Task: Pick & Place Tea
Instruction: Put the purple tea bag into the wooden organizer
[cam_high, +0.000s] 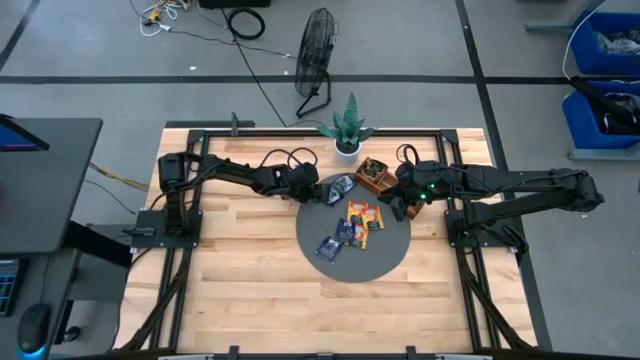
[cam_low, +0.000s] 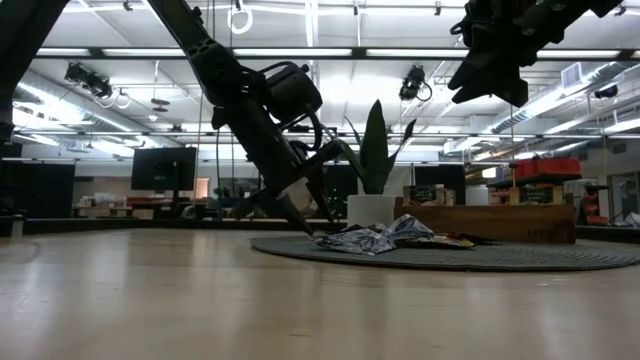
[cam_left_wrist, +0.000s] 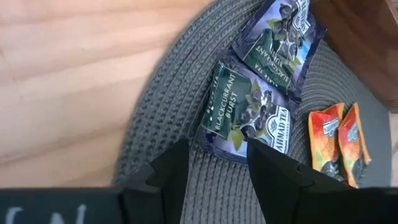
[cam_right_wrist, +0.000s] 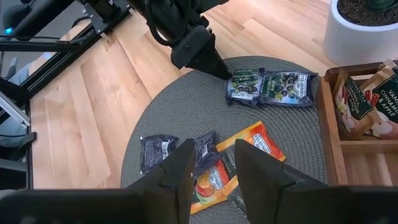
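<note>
The wooden tray (cam_right_wrist: 357, 118) beside the round grey mat (cam_right_wrist: 174, 118) holds vanilla-cinnamon-apple sachets (cam_right_wrist: 364, 99). Left gripper (cam_left_wrist: 214, 177) jaws spread over a blackcurrant sachet (cam_left_wrist: 245, 112); right gripper (cam_right_wrist: 214, 168) jaws spread, empty.

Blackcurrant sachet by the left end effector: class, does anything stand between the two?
Nothing visible does. The left end effector sits open just short of the blackcurrant sachet, with only bare grey mat between them.

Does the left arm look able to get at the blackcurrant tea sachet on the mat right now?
Probably yes. The left gripper sits low at the round mat's edge, jaws open, just short of the blackcurrant sachet. Nothing lies between them; a second dark sachet adjoins its far side.
</note>
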